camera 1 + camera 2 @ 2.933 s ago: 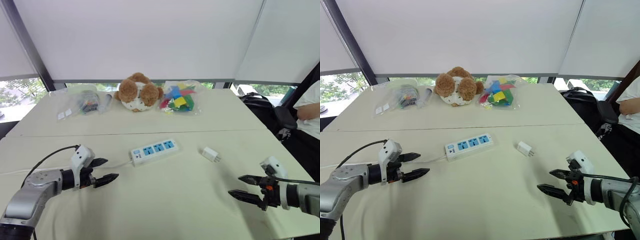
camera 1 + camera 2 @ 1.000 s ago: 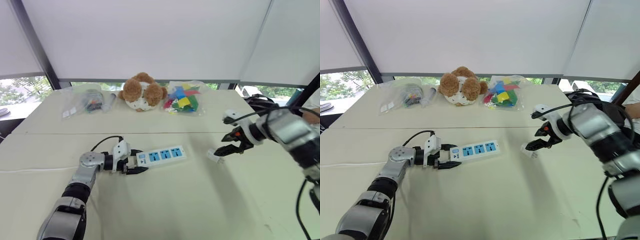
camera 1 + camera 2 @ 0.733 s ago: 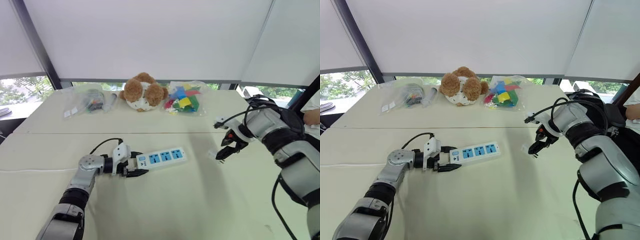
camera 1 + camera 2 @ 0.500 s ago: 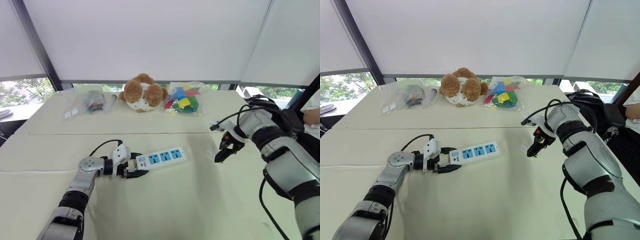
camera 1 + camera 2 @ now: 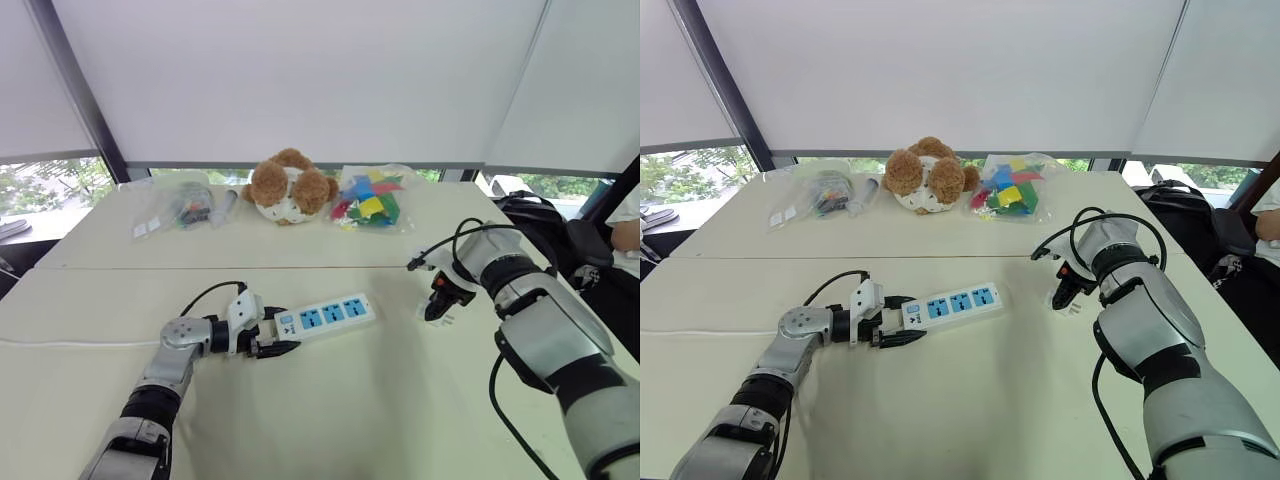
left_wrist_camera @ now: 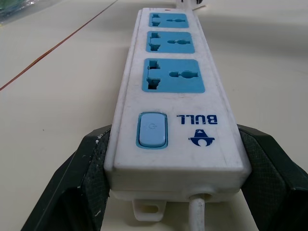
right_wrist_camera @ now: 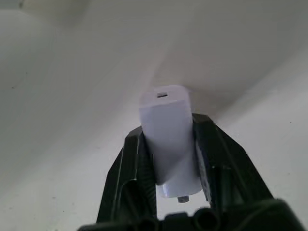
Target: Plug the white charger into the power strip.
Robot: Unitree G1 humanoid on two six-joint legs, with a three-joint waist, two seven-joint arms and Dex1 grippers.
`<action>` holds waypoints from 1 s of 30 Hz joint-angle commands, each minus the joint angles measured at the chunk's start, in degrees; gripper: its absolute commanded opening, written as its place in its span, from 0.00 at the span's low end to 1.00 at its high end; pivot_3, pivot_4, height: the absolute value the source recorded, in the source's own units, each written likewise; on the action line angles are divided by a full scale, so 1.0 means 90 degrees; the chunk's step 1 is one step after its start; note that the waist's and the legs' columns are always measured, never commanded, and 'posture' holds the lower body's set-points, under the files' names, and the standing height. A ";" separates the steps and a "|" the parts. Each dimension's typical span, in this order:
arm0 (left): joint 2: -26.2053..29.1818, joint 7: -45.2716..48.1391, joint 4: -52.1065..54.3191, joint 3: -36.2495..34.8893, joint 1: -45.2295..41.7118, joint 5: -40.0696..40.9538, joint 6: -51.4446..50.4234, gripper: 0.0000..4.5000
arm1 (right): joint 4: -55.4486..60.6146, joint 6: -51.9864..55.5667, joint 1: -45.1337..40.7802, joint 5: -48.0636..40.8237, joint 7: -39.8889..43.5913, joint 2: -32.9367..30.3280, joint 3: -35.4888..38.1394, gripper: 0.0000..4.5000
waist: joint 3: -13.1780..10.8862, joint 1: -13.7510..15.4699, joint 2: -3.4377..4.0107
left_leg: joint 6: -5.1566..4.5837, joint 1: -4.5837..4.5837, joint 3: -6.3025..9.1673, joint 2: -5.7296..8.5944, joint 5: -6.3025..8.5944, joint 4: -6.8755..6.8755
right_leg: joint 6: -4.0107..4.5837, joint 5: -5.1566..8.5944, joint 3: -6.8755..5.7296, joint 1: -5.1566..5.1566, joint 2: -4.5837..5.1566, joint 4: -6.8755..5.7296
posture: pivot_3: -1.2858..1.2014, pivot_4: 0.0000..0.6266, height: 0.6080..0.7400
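The white power strip [image 5: 330, 313] with three blue sockets lies flat near the table's middle. My left gripper [image 5: 274, 338] is at its switch end. In the left wrist view its fingers [image 6: 89, 175] press against both sides of the power strip [image 6: 175, 103]. To the right, my right gripper [image 5: 437, 306] points down at the table. In the right wrist view the white charger [image 7: 169, 132] sits clamped between the two black pads [image 7: 137, 159], its prongs toward the wrist.
At the table's back stand a brown teddy bear [image 5: 289, 186], a bag of coloured blocks [image 5: 366, 197] and a clear bag of small items [image 5: 181, 205]. The strip's white cable [image 5: 80, 344] runs left. A black bag [image 5: 525, 208] and a person's arm [image 5: 628, 234] are at the right.
My right gripper has come down over the white charger and shut on it. My left gripper stays at the strip's end. The head camera has shifted slightly.
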State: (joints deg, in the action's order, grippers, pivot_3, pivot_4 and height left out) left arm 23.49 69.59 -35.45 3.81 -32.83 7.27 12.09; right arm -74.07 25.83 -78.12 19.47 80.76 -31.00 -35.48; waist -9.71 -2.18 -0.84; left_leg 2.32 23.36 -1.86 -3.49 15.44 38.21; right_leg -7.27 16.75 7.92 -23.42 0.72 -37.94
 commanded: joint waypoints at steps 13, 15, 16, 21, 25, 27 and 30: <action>-0.0044 0.1625 -0.0071 0.0842 -0.0578 0.0006 -0.0919 0.67 | 0.2427 -0.1236 0.0973 -0.2705 0.0973 -0.0753 0.3483 0.16 | -0.0002 0.0090 0.0002 | -0.0001 0.0009 0.0027 0.0003 0.0001 -0.0006 | -0.0002 0.0001 -0.0024 0.0012 -0.0001 0.0022 | 0.52 0.24 0.99; -0.0011 0.1946 -0.0159 0.0921 -0.0825 0.0036 -0.1044 0.67 | 0.3694 -0.0858 0.1863 -0.3420 0.0420 -0.0646 0.4282 0.16 | -0.0002 0.0136 0.0003 | -0.0001 0.0010 0.0045 0.0002 0.0001 -0.0017 | -0.0002 0.0001 -0.0040 0.0027 -0.0003 0.0041 | 0.52 0.24 0.99; -0.0004 0.2066 -0.0225 0.0932 -0.0937 0.0046 -0.1079 0.67 | 0.4210 -0.0687 0.2206 -0.3623 0.0141 -0.0570 0.4499 0.16 | -0.0002 0.0161 0.0002 | -0.0001 0.0010 0.0046 0.0002 0.0001 -0.0016 | -0.0001 0.0001 -0.0042 0.0026 -0.0003 0.0040 | 0.52 0.24 0.99; -0.0051 0.2465 -0.1035 0.1007 -0.1671 -0.0080 -0.0946 0.67 | 0.6685 0.0156 0.4116 -0.4934 -0.0512 0.0088 0.5126 0.16 | -0.0004 0.0151 0.0005 | 0.0000 0.0017 0.0054 0.0003 0.0000 -0.0013 | -0.0001 0.0002 -0.0044 0.0024 -0.0003 0.0037 | 0.52 0.24 0.99; -0.0030 0.2546 -0.1603 0.1071 -0.1988 -0.0137 -0.0687 0.67 | 0.7742 0.0001 0.5307 -0.5264 -0.0889 0.0445 0.5072 0.16 | -0.0006 0.0136 0.0006 | 0.0000 0.0012 0.0061 0.0001 0.0000 -0.0003 | 0.0000 0.0001 -0.0044 0.0030 -0.0010 0.0036 | 0.52 0.24 0.99; 0.0025 0.2546 -0.1740 0.1116 -0.2053 -0.0069 -0.0593 0.67 | 0.8012 -0.0109 0.5629 -0.5285 -0.1054 0.0540 0.4973 0.16 | -0.0007 0.0129 0.0008 | 0.0000 0.0013 0.0062 0.0002 0.0000 -0.0006 | 0.0001 0.0001 -0.0045 0.0028 -0.0010 0.0036 | 0.52 0.24 0.99; 0.0097 0.2546 -0.1796 0.1162 -0.2074 -0.0001 -0.0506 0.67 | 0.8094 -0.0339 0.6025 -0.5306 -0.1180 0.0672 0.4861 0.16 | -0.0007 0.0101 0.0008 | 0.0000 0.0014 0.0058 0.0003 0.0000 -0.0003 | 0.0000 0.0001 -0.0043 0.0028 -0.0008 0.0035 | 0.52 0.24 0.99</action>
State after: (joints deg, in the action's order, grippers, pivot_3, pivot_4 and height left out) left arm 23.35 92.02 -51.47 12.83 -50.78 7.56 6.81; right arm -3.90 24.83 -23.68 -26.79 70.71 -25.56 8.06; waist -9.78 -1.27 -0.77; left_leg 2.32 23.48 -1.34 -3.47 15.44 38.18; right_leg -7.27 16.75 7.53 -23.17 0.64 -37.62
